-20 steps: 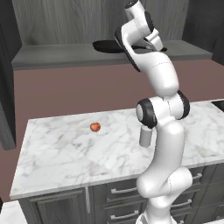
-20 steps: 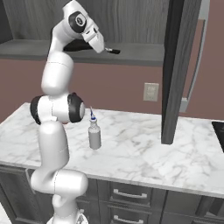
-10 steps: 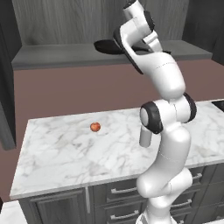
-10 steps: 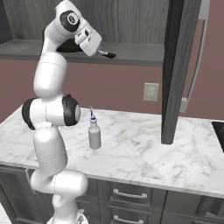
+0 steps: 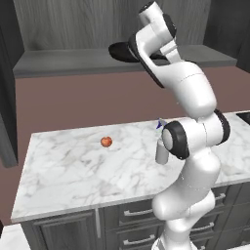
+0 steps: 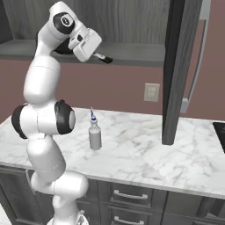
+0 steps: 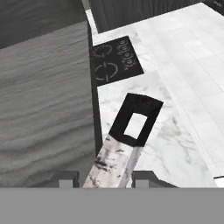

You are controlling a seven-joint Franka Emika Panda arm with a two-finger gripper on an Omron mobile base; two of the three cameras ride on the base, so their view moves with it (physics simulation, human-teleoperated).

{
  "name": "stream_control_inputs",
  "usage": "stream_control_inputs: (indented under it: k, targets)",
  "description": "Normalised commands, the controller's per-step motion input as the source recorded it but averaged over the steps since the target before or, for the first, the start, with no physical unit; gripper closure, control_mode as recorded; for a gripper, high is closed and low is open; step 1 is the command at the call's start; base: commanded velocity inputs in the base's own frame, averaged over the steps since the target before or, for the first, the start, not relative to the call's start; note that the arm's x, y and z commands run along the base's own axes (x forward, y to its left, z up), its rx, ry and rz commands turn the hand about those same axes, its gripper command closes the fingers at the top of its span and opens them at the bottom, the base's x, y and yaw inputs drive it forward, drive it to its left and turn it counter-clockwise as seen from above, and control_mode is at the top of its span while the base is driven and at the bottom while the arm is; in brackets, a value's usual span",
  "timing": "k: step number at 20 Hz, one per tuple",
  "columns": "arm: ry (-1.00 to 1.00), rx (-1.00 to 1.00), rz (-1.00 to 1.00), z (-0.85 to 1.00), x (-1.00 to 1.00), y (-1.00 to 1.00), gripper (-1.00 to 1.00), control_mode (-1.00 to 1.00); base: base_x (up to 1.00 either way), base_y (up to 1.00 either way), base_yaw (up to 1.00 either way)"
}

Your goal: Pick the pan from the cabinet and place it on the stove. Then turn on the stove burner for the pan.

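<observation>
off the cabinet (image 5: 73, 61) shelf comes the pan (image 5: 122, 51) in my grip, its handle (image 7: 131, 131) running out between my gripper (image 7: 105, 178) fingertips. i judge the jaws only partly together around it; they have hold of it. to do this well i'd stay closed on the handle, keep the pan level and draw it straight out, clear of the open door (image 6: 178, 70). the stove (image 7: 114, 60) lies well beyond the door.
</observation>
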Motion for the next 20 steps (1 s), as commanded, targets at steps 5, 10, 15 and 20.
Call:
stream_control_inputs:
  k: [5,10,15,20]
  targets:
    - [-0.18,0.00,-0.10,-0.08,-0.57,0.00,1.00,-1.00,0.00,0.00,0.00]
    - [-0.13,0.00,-0.13,-0.01,-0.59,0.00,1.00,-1.00,0.00,0.00,0.00]
    - [-0.08,0.00,-0.15,0.00,-0.58,0.00,1.00,-1.00,0.00,0.00,0.00]
    - [-0.05,0.00,-0.14,0.00,-0.58,0.00,1.00,-1.00,0.00,0.00,0.00]
